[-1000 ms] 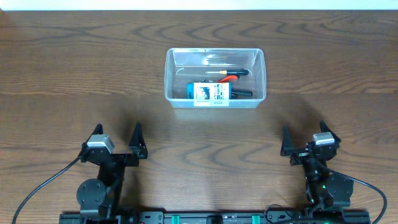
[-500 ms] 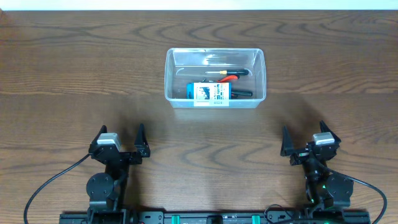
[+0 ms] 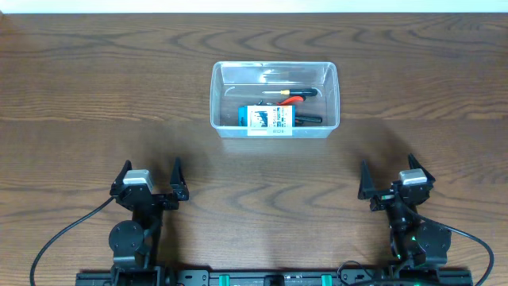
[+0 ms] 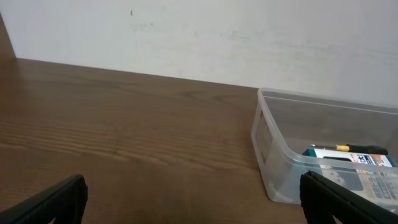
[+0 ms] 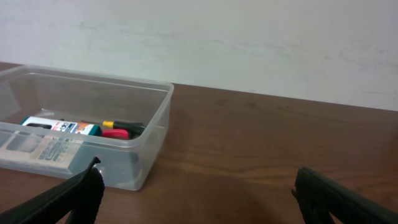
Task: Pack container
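The container (image 3: 274,63) sits in the upper centre of the overhead frame, on the brown wood counter (image 3: 79,95). Its long axis runs left to right across the picture, with one long wall facing the 2 arms at the bottom edge.

Both tools are well apart from it, down toward the lower corners. The left tool (image 3: 151,171) is at lower left and the right tool (image 3: 389,168) at lower right. Each has its fingers spread wide with nothing between them.

From the left tool the container lies up and to the right, and from the right tool up and to the left. The wrist views agree: the left wrist camera catches only a short end of the bin (image 4: 268,134) at the right edge of its frame, while the right wrist camera has it at the left of its frame (image 5: 158,124).

The bin sits about midway between the 2 arms, perhaps a shade toward the right one, so neither arm is clearly nearer.

Inside, a blue-and-white box (image 3: 267,119) lies flat against the near long wall. Behind it are a red-handled implement (image 3: 294,100) and a slim one with a yellow band (image 3: 283,92), both lying roughly along the bin's length.

No loose item shows on the counter in any view, so the packing looks finished or close to it. Any further reach would go forward and inward over the near long wall, for either arm alike.
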`<action>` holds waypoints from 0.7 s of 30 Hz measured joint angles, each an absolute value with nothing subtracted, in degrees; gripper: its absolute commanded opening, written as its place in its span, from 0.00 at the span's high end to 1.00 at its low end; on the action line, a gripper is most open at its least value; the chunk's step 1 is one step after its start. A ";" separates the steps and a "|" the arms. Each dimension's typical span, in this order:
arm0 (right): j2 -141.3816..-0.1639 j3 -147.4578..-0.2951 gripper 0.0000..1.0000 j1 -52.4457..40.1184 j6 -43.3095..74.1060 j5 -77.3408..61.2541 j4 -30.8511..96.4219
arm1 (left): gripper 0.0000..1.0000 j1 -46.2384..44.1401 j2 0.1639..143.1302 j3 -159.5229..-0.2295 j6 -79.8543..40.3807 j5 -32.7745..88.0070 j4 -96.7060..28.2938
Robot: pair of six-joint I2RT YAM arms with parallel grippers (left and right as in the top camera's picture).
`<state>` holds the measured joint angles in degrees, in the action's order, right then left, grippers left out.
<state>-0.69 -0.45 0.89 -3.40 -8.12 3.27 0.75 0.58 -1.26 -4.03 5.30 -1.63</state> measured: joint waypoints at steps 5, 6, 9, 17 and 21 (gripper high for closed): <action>-0.69 -0.45 0.01 0.89 -3.40 -8.12 3.27 | 0.02 0.75 0.58 -1.26 -4.03 5.30 -1.63; -0.69 -0.45 0.01 0.89 -3.40 -8.12 3.27 | 0.02 0.75 0.58 -1.26 -4.03 5.30 -1.63; -0.69 -0.45 0.01 0.89 -3.40 -8.12 3.27 | 0.02 0.75 0.58 -1.26 -4.03 5.30 -1.65; -0.69 -0.45 0.01 0.89 -3.40 -8.12 3.27 | 0.02 0.75 0.58 -1.26 -4.01 5.30 -1.63; -0.69 -0.45 0.01 0.89 -3.40 -8.12 3.27 | 0.02 0.75 0.58 -1.26 -4.01 5.30 -1.63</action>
